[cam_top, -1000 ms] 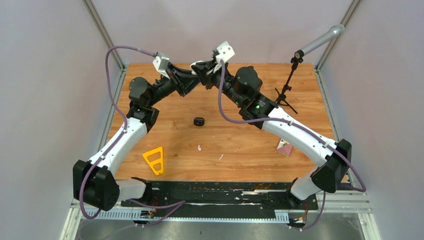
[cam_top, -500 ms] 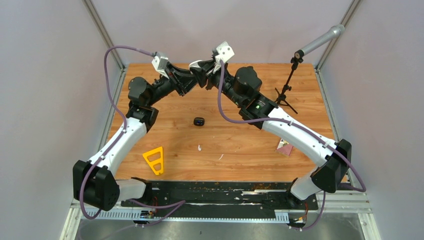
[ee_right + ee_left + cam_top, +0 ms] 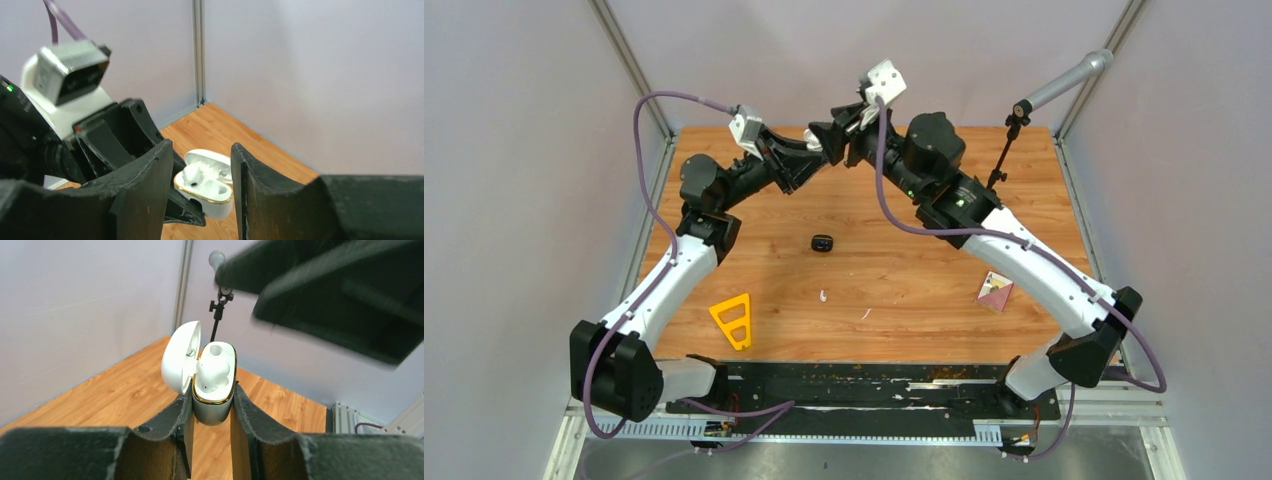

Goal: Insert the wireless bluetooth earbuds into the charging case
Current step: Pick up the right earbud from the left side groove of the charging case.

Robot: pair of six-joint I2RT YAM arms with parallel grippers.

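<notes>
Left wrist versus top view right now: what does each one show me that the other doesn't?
Only left wrist: the white case clamped in the left gripper, lid open, one white earbud seated, the other socket empty. Only top: the black case, a yellow triangle, a card and two white bits on the table, too small to identify. Both: the mic stand and the right gripper close by the left one.
</notes>
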